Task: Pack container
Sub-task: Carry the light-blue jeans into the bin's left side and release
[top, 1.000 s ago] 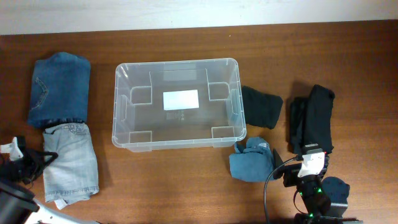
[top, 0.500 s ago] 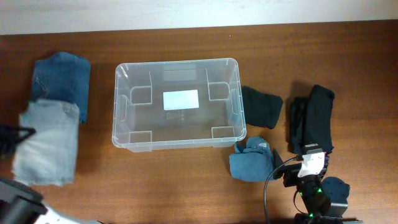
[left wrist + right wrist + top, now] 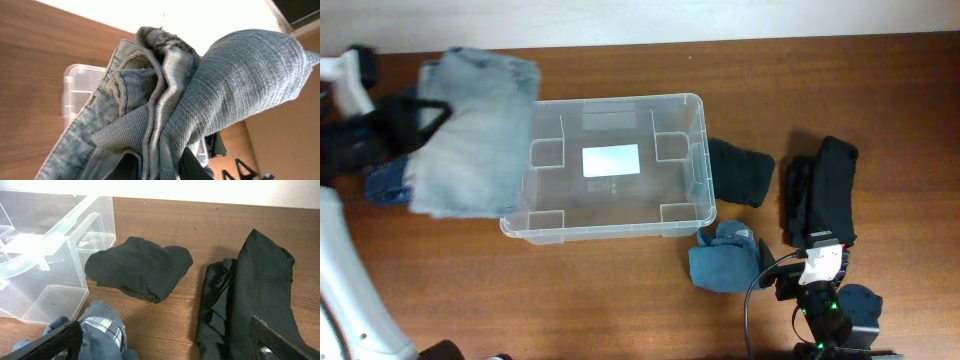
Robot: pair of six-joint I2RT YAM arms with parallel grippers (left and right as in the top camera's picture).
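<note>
The clear container stands empty at mid table, with a white label on its bottom. My left gripper is shut on folded light-blue jeans and holds them in the air over the container's left rim. In the left wrist view the light-blue jeans fill the frame above the jaws, with a corner of the container behind. My right gripper is open and empty, low over the table right of the container.
Dark blue jeans lie partly hidden under the lifted pair. A black garment, a folded black garment and a blue garment with plaid lining lie right of the container. Another blue item lies at the front right.
My left gripper has lifted the light-blue jeans off the front left of the table and carried them back and right to the container's left end. The right arm has not moved.
</note>
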